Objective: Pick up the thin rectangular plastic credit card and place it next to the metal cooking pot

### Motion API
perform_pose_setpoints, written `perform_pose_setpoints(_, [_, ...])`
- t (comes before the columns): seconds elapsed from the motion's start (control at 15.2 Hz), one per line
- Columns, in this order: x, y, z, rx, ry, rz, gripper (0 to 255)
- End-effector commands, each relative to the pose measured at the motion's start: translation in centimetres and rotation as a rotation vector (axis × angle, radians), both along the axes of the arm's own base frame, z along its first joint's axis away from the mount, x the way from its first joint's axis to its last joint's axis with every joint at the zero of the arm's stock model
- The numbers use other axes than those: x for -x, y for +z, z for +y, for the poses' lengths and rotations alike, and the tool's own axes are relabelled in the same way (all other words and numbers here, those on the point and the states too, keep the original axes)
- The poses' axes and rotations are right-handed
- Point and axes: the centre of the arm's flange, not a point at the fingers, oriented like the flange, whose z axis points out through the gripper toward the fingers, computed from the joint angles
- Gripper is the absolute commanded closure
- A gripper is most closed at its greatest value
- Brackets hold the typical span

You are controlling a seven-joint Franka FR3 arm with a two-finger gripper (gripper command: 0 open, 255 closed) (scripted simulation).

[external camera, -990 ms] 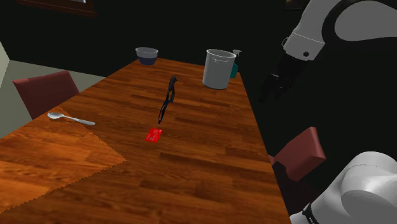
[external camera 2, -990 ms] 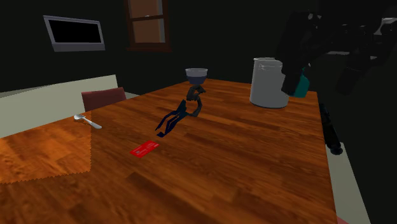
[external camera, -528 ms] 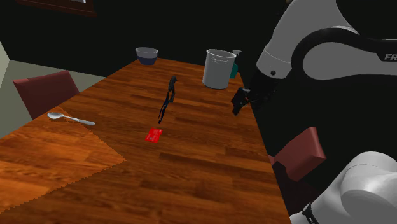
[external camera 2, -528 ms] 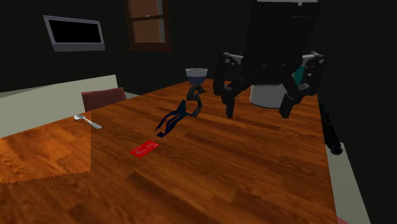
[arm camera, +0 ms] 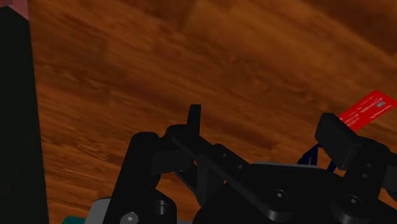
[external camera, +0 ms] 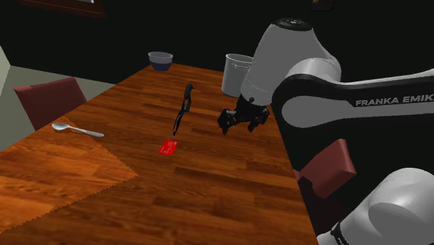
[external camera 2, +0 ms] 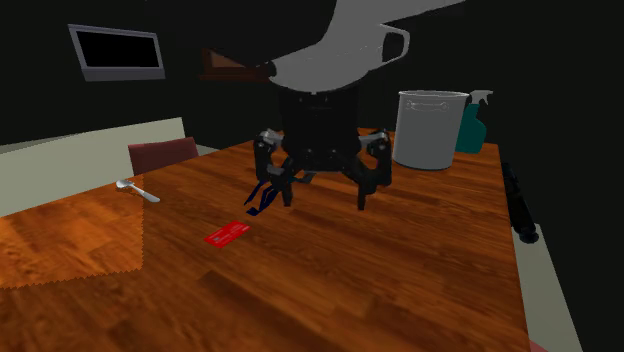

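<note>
A: The gripper [external camera: 239, 125], how does it stand?

B: Spread wide, both black fingers apart with nothing between them. It hangs low over the wooden tabletop [external camera: 229, 188], pointing down. In the second exterior view the tips come close to the wood, but I cannot tell whether they touch it.

A: And the card?

B: The red card [external camera: 167, 147] lies flat on the tabletop, apart from the gripper, toward the shoulder view's left and nearer that camera. It sits just off the near end of a long dark tool [external camera: 183, 108] and near the corner of an orange mat [external camera: 49, 174]. In the wrist view the red card [arm camera: 367, 109] shows beyond one finger, not between the two.

A: Where is the pot?

B: The pale grey pot [external camera 2: 432, 130] stands upright at the far end of the tabletop, well apart from the red card, with a teal spray bottle [external camera 2: 473, 122] just beside it. In the shoulder view the arm covers part of the pot.

A: Anything else on the wood?

B: A spoon [external camera: 76, 129] lying across the mat's edge, and a bowl [external camera: 161, 60] at the far end.
</note>
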Motion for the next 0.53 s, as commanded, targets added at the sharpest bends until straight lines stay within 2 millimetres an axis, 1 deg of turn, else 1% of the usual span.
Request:
perform_pose_setpoints(0.0, [-1.3,-1.5,2.4,0.009,-0.04,-0.025,0])
perform_pose_setpoints(0.46, [-6.9,-6.2,9.1,0.057,-0.172,-0.103,0])
